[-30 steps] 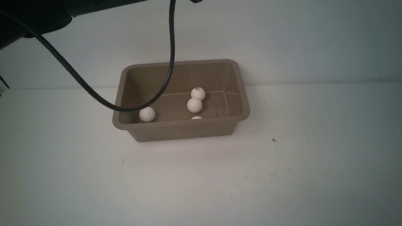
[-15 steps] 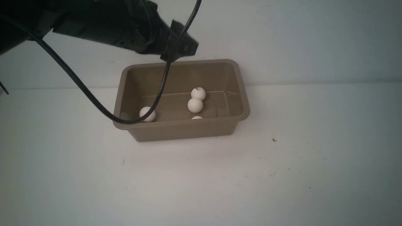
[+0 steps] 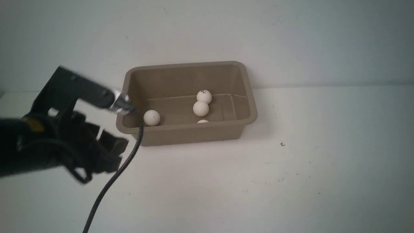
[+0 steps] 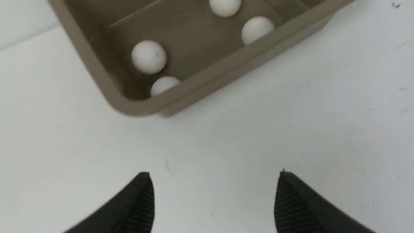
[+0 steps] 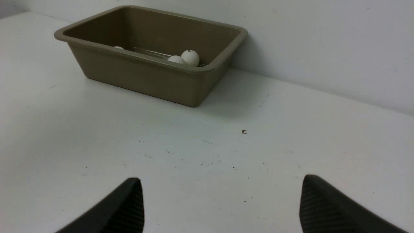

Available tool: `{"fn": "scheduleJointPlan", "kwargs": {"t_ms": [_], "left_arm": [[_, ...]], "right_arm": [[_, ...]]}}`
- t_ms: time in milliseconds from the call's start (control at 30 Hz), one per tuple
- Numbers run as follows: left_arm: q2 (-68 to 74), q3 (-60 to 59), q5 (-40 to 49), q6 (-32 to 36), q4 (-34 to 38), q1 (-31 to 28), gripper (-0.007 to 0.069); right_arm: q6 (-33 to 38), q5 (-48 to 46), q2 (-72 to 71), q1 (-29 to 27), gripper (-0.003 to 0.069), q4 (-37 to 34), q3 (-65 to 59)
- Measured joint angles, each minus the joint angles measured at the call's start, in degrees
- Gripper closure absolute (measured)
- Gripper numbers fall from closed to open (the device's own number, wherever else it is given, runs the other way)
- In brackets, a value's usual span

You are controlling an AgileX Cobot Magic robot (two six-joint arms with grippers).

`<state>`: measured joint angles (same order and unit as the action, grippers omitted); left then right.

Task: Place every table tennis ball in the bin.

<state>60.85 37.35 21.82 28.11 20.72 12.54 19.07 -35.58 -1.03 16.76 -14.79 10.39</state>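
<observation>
The taupe-brown bin (image 3: pixel 186 127) stands at the back of the white table against the wall. Five white table tennis balls lie inside it: two at the left (image 3: pixel 151 117), two touching in the middle (image 3: pixel 204 96) (image 3: pixel 201 108), and one half hidden behind the front wall (image 3: pixel 202 121). My left gripper (image 3: pixel 111 153) is blurred, open and empty, over the table just left and in front of the bin. In the left wrist view its open gripper (image 4: pixel 213 174) frames bare table, with the bin (image 4: pixel 207 72) and four balls (image 4: pixel 148 57) beyond. My right gripper (image 5: pixel 223 179) is open and empty, away from the bin (image 5: pixel 136 74).
A black cable (image 3: pixel 110 184) hangs from my left arm down across the table in front of the bin's left corner. A small dark speck (image 3: pixel 282 144) lies on the table right of the bin. The wall rises directly behind the bin.
My left arm has swung from high above the bin down over the table at the bin's front left. Its cable still crosses the bin's front left corner. The balls stay in the bin.
</observation>
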Motion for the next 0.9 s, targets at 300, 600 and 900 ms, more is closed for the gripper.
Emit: {"fn": "scheduleJointPlan", "kwargs": {"t_ms": [300, 600, 900], "left_arm": [[-29.1, -21.3, -1.8, -0.7, -3.4, -4.2, 0.0178], [-46.1, -32.4, -1.1, -8.0, -5.8, -9.2, 0.0178], [-55.1, -35.3, 1.7, -13.1, -9.5, -9.5, 0.0178]], "right_arm": [[0.0, 0.0, 0.0, 0.0, 0.0071, 0.0, 0.0], [0.9, 0.0, 0.0, 0.0, 0.0071, 0.0, 0.0], [1.3, 0.0, 0.0, 0.0, 0.0071, 0.0, 0.0]]}}
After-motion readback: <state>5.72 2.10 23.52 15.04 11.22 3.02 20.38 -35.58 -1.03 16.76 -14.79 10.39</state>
